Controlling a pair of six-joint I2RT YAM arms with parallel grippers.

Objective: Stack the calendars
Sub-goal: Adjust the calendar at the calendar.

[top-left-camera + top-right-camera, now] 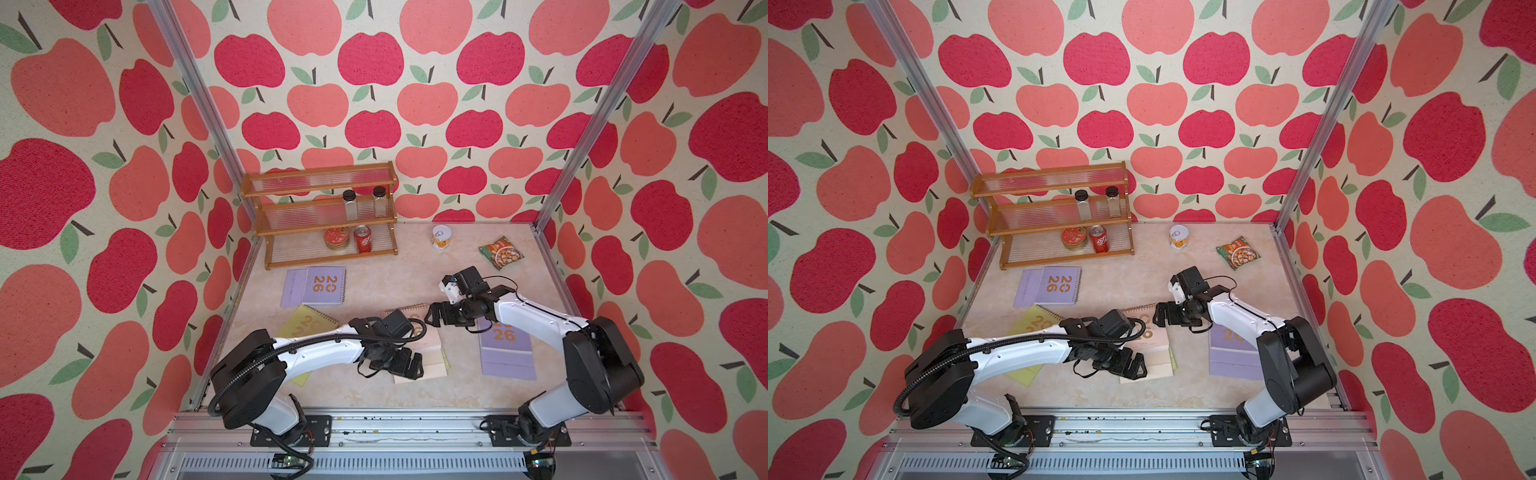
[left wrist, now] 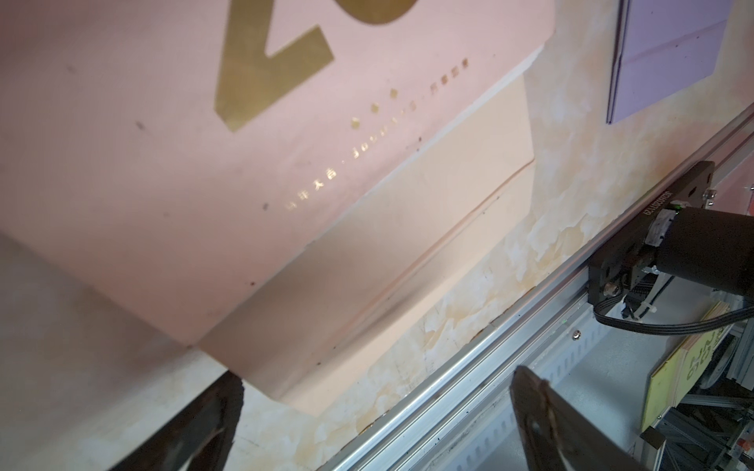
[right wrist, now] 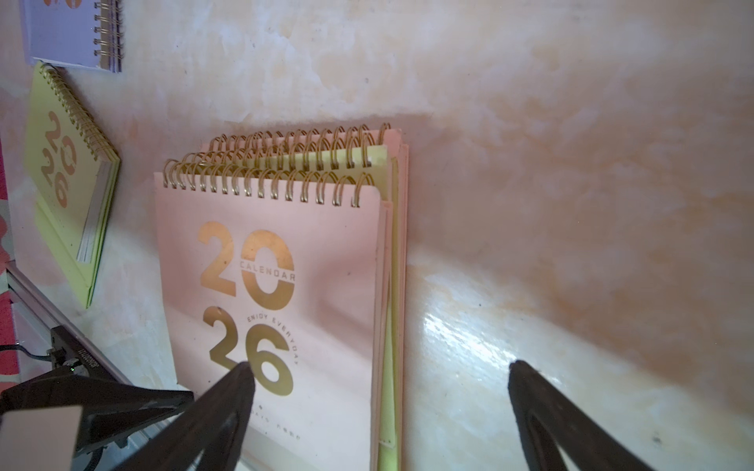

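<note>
Marble tabletop [image 1: 374, 291]: I see the pink-topped calendar stack [image 3: 326, 253] central, far lilac calendar [image 1: 320, 286] at ten o'clock, near lilac calendar [image 1: 505, 353] at four, yellow-green calendar [image 1: 307, 322] at eight. Left gripper [image 2: 379, 377] and right gripper [image 3: 381, 366] have jaws apart, empty.

The left gripper [image 1: 415, 368] hovers over a pale pink calendar [image 1: 430, 343] at mid-table, jaws seemingly apart. The right gripper [image 1: 432, 316] hangs near its spiral edge. A far lilac calendar [image 1: 324, 286] lies before the wooden rack [image 1: 320, 183], and a near lilac calendar [image 1: 509, 355] lies beside the right arm.
</note>
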